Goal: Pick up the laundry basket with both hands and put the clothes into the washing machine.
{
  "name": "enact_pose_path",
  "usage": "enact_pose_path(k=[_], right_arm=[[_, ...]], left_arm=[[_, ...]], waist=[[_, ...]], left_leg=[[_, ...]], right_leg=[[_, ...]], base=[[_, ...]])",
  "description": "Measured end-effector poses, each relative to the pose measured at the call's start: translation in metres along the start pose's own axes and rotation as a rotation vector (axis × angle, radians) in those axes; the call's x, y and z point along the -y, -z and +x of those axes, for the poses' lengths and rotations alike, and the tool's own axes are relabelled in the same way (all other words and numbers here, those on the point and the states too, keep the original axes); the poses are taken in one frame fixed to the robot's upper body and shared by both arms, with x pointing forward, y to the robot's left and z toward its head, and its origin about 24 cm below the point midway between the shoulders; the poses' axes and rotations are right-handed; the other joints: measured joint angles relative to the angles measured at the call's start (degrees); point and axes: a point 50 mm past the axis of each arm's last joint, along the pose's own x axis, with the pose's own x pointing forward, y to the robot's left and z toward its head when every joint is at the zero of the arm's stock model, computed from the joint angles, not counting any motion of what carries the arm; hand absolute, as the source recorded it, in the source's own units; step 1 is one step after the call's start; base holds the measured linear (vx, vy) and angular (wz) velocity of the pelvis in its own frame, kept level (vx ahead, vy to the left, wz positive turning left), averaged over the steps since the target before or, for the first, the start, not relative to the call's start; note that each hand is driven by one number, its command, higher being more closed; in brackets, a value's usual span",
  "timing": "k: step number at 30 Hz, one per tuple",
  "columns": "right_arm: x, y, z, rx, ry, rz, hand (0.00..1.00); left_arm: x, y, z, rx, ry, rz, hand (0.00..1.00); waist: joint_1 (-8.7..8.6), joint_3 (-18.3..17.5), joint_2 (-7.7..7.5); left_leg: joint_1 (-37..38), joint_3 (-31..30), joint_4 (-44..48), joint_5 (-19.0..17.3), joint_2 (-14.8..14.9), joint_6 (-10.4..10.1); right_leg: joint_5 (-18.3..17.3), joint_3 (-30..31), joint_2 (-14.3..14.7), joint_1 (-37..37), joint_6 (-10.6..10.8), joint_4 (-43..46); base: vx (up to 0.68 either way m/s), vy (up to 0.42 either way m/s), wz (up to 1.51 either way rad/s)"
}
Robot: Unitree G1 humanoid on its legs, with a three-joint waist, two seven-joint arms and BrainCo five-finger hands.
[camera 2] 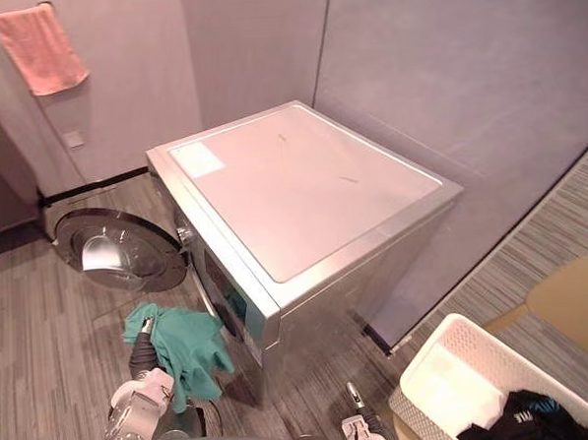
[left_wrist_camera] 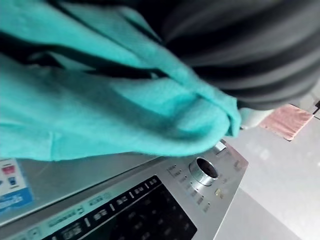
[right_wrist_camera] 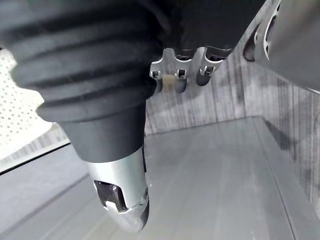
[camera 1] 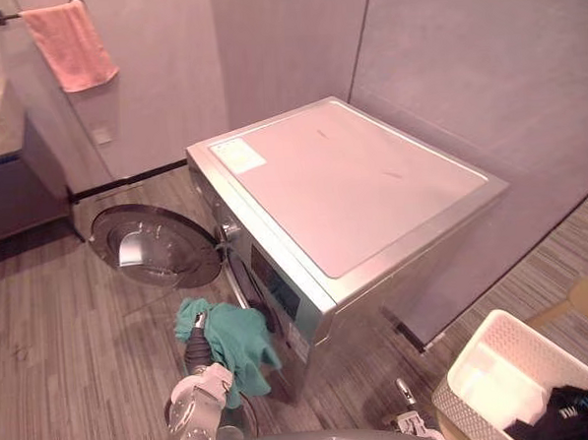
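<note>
The white laundry basket (camera 1: pixel 498 339) has been set down to the right of the washing machine (camera 1: pixel 351 187), well apart from it, with a dark garment (camera 1: pixel 572 412) yet to be moved. A teal garment (camera 1: pixel 233 339) is carried on the left hand (camera 1: pixel 196 351) just before the opening, beside the open door (camera 1: pixel 153 249), and is judged not yet loaded. That hand's fingers are buried in cloth, so it cannot be told how they are set. The right hand (right_wrist_camera: pixel 125 190) is seen relaxed, with nothing held.

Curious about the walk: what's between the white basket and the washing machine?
Bare striped floor, in the left eye view, between laundry basket and washing machine; the right robot hand hangs at the gap's near end.
</note>
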Motion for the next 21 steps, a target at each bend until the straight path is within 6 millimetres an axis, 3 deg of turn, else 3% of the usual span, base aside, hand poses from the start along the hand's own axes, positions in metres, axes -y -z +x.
enact_pose_path(k=[3, 4, 5, 6, 7, 8, 9, 10, 11, 12, 13, 14, 15, 16, 17, 18, 20, 21], right_arm=[[0.006, 0.006, -0.002, -0.031, 0.016, -0.020, 0.00], [0.007, 0.005, -0.002, -0.030, 0.026, -0.016, 0.00], [0.010, 0.005, -0.002, -0.028, 0.037, -0.008, 0.00], [0.015, 0.005, -0.001, -0.029, 0.069, -0.015, 0.00], [0.018, 0.006, 0.000, -0.040, 0.088, -0.031, 0.00], [0.020, 0.017, 0.001, -0.105, 0.109, -0.044, 0.00], [0.014, 0.018, 0.002, -0.106, 0.099, -0.033, 0.00], [0.012, 0.015, 0.002, -0.093, 0.092, -0.025, 0.00], [0.007, 0.009, 0.003, -0.059, 0.071, -0.003, 0.00], [0.003, 0.005, 0.003, -0.040, 0.057, 0.004, 0.00], [-0.006, -0.002, 0.004, -0.001, 0.022, 0.039, 0.00], [-0.009, -0.005, 0.004, 0.009, 0.009, 0.055, 0.00], [-0.014, -0.006, 0.004, 0.018, -0.009, 0.072, 0.00], [-0.025, -0.007, 0.006, 0.015, -0.039, 0.065, 0.00], [-0.032, -0.004, 0.006, 0.003, -0.059, 0.042, 0.00], [-0.037, -0.004, 0.006, 0.002, -0.081, 0.025, 0.00], [-0.042, -0.001, 0.006, -0.008, -0.099, 0.008, 0.00], [-0.045, 0.000, 0.005, -0.014, -0.111, -0.002, 0.00]], left_arm=[[0.002, -0.004, 0.000, 0.016, 0.004, -0.002, 1.00], [0.002, -0.002, 0.000, 0.005, 0.001, -0.002, 1.00], [0.002, 0.000, 0.000, -0.006, 0.000, 0.000, 1.00], [0.001, 0.005, -0.001, -0.029, -0.007, 0.002, 1.00], [-0.002, 0.007, -0.001, -0.038, -0.021, 0.001, 1.00], [-0.008, 0.005, 0.002, -0.034, -0.047, -0.002, 1.00], [-0.008, 0.006, 0.003, -0.038, -0.049, -0.009, 1.00], [-0.006, 0.006, 0.003, -0.041, -0.042, -0.008, 1.00], [-0.002, 0.008, 0.004, -0.050, -0.020, 0.005, 1.00], [0.001, 0.008, 0.005, -0.053, -0.005, 0.015, 1.00], [0.006, 0.005, 0.008, -0.052, 0.024, 0.033, 1.00], [0.008, 0.004, 0.010, -0.047, 0.033, 0.037, 1.00], [0.009, 0.002, 0.011, -0.040, 0.040, 0.042, 1.00], [0.009, 0.000, 0.012, -0.034, 0.040, 0.049, 1.00], [0.006, -0.004, 0.012, -0.014, 0.029, 0.043, 1.00], [0.003, -0.008, 0.013, 0.008, 0.012, 0.031, 1.00], [0.002, -0.013, 0.013, 0.037, -0.003, 0.016, 1.00], [0.002, -0.015, 0.013, 0.048, -0.006, 0.011, 1.00]], waist=[[-0.17, -0.98, -1.68], [-0.67, -1.34, -1.85], [-0.79, -1.82, -1.61], [-1.03, -3.24, -0.89], [-1.21, -3.85, -1.30], [-1.99, -4.20, -3.72], [-2.19, -4.36, -4.15], [-2.22, -4.38, -4.12], [-2.06, -4.63, -3.85], [-2.08, -4.76, -3.69], [-1.86, -5.21, -2.82], [-1.43, -5.46, -2.52], [-0.90, -5.35, -1.57], [-0.70, -5.49, -0.06], [-0.95, -4.85, 0.88], [-1.47, -4.56, 1.32], [-0.97, -4.40, 1.66], [-0.89, -4.41, 1.65]], left_leg=[[0.10, -8.26, -11.39, -0.38, 3.36, 0.61], [0.85, -15.30, -17.95, 0.76, 3.21, -0.37], [1.18, -17.59, -20.73, 2.41, 2.89, -0.46], [2.63, -20.68, -23.15, 0.61, 1.13, -8.45], [3.02, -19.69, -23.21, -2.58, 0.04, -11.94], [1.06, -17.68, -19.98, -5.29, -3.35, -11.75], [-0.61, -16.66, -16.03, -6.58, -5.21, -11.33], [-1.14, -16.17, -14.84, -7.16, -5.90, -10.97], [-1.15, -14.32, -14.25, -8.25, -6.92, -9.46], [-1.05, -13.28, -14.39, -8.65, -7.24, -8.84], [-0.73, -10.31, -14.63, -9.20, -7.91, -7.64], [-0.38, -8.68, -14.83, -9.25, -7.88, -7.00], [0.75, -5.73, -15.80, -9.06, -7.83, -5.95], [2.85, -1.07, -18.42, -8.19, -7.54, -4.03], [5.07, 2.09, -20.43, -7.46, -7.16, -2.67], [7.53, 5.57, -22.58, -6.85, -7.18, -1.65], [10.97, 10.57, -24.84, -6.65, -7.04, -1.12], [11.94, 12.41, -25.46, -6.67, -6.91, -1.00]], right_leg=[[-0.91, 5.69, -2.82, -4.16, 3.54, 2.46], [-1.74, 7.80, -4.81, -5.40, 6.96, 3.65], [-2.14, 8.32, -5.68, -5.67, 8.37, 3.85], [-3.07, 9.73, -7.72, -6.02, 11.24, 3.54], [-3.18, 11.13, -9.13, -5.96, 11.50, 2.75], [-1.93, 15.73, -11.53, -4.99, 11.27, 0.32], [3.29, 16.71, -12.90, -3.60, 11.68, -2.61], [5.82, 16.92, -13.49, -3.07, 12.39, -3.95], [10.47, 17.07, -14.85, -3.14, 13.02, -5.62], [12.71, 17.05, -15.49, -3.60, 12.86, -6.08], [18.69, 16.86, -16.67, -6.07, 10.68, -6.51], [21.21, 16.47, -16.89, -7.47, 8.14, -6.41], [25.54, 14.10, -17.65, -9.65, 3.56, -6.78], [31.72, 7.32, -18.72, -11.53, -2.41, -8.42], [29.10, 1.89, -18.97, -13.53, -2.01, -3.25], [21.76, -5.32, -18.46, -15.07, -0.99, 6.23], [12.75, -12.34, -17.11, -15.40, -1.14, 14.95], [10.02, -13.97, -16.14, -15.41, -1.03, 17.08]], base=[[0.14, 0.428, -0.77], [0.18, 0.537, -0.54], [0.23, 0.722, -0.40], [0.17, 0.543, -0.18], [0.24, 0.659, -0.05], [0.23, 0.593, 0.10], [0.22, 0.691, 0.15], [0.13, 0.556, 0.01], [0.05, 0.437, -0.13], [0.04, 0.429, -0.49], [0.02, 0.405, -0.67], [0.01, 0.391, -1.08], [-0.02, 0.389, -1.38], [-0.02, 0.386, -1.56], [-0.03, 0.392, -1.59], [-0.05, 0.205, -1.26], [-0.07, 0.138, -1.33], [-0.06, 0.072, -1.21]])
